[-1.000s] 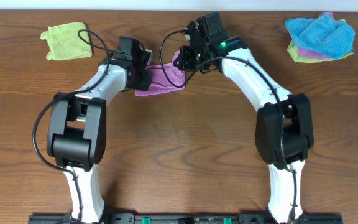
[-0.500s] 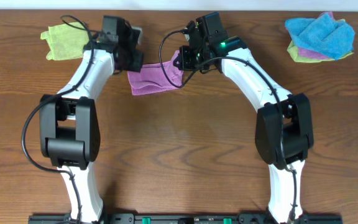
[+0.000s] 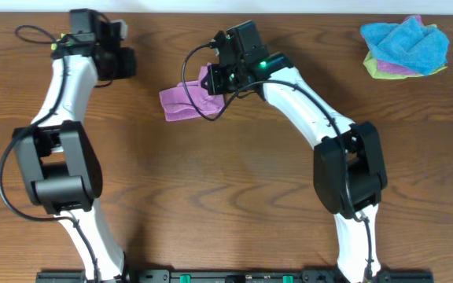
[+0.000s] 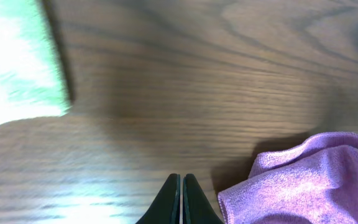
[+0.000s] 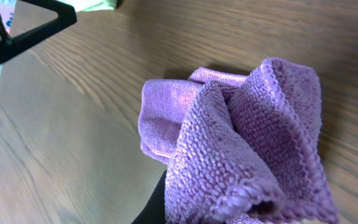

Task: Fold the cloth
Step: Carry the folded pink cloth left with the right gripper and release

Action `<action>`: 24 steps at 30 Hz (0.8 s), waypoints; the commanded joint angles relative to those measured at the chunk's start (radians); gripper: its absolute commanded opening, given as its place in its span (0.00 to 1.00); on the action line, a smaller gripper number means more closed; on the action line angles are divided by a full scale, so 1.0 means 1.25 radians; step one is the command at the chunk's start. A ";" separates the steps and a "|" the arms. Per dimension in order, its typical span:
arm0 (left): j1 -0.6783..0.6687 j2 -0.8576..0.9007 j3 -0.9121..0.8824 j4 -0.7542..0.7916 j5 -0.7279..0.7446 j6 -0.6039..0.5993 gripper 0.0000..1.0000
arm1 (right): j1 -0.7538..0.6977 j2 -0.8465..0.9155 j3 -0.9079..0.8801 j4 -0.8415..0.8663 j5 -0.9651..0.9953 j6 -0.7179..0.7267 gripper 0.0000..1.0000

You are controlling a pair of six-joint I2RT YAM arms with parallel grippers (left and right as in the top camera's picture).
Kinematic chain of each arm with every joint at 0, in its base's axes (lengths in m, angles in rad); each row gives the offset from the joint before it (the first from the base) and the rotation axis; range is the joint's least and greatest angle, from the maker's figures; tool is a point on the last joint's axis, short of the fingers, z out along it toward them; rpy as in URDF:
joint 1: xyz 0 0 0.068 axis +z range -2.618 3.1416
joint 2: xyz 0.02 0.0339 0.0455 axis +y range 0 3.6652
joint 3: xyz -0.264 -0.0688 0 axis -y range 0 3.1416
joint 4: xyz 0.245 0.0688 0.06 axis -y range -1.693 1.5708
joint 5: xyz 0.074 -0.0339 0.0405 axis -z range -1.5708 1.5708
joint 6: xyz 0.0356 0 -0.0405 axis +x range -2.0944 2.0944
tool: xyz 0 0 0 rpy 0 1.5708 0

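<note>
The mauve cloth (image 3: 181,102) lies bunched on the table left of centre. My right gripper (image 3: 213,81) is shut on the cloth's right edge and lifts it, so the raised part drapes over the fingers in the right wrist view (image 5: 247,137). Only one dark finger (image 5: 159,202) shows under the fabric. My left gripper (image 3: 123,63) is shut and empty at the far left back, apart from the cloth. In the left wrist view its closed fingertips (image 4: 181,198) hover over bare wood, with the cloth's edge (image 4: 303,183) just to their right.
A lime-green cloth (image 4: 11,62) lies at the back left, mostly hidden under my left arm in the overhead view. A pile with a bright blue cloth (image 3: 406,39) on top sits at the back right. The table's back edge is close behind both grippers.
My left gripper moved off the cloth and swung away to the far back left. My right gripper moved left, carrying the cloth's edge over the rest.
</note>
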State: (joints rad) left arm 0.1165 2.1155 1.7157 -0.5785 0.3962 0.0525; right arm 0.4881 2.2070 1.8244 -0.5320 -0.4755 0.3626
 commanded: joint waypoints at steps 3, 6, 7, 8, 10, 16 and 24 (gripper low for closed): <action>0.022 0.007 0.015 -0.020 0.055 -0.001 0.06 | 0.034 -0.020 0.016 0.023 0.038 -0.046 0.02; 0.022 0.007 0.015 -0.030 0.055 0.019 0.06 | 0.045 -0.009 0.016 0.039 0.049 -0.052 0.02; 0.021 0.007 0.015 -0.034 0.055 0.022 0.05 | 0.047 0.000 0.016 0.045 0.049 -0.051 0.02; 0.020 0.007 0.015 -0.037 0.056 0.024 0.06 | 0.049 0.004 0.016 0.049 0.049 -0.051 0.02; 0.020 0.007 0.015 -0.040 0.055 0.024 0.06 | 0.051 0.016 0.016 0.058 0.048 -0.051 0.02; 0.020 0.007 0.015 -0.042 0.055 0.034 0.06 | 0.061 0.047 0.016 0.070 0.042 -0.052 0.02; 0.022 0.007 0.015 -0.043 0.054 0.040 0.06 | 0.086 0.082 0.016 0.117 0.015 -0.074 0.01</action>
State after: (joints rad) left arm 0.1421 2.1155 1.7157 -0.6277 0.4496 0.0807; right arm 0.5720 2.2932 1.8244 -0.3969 -0.4290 0.3016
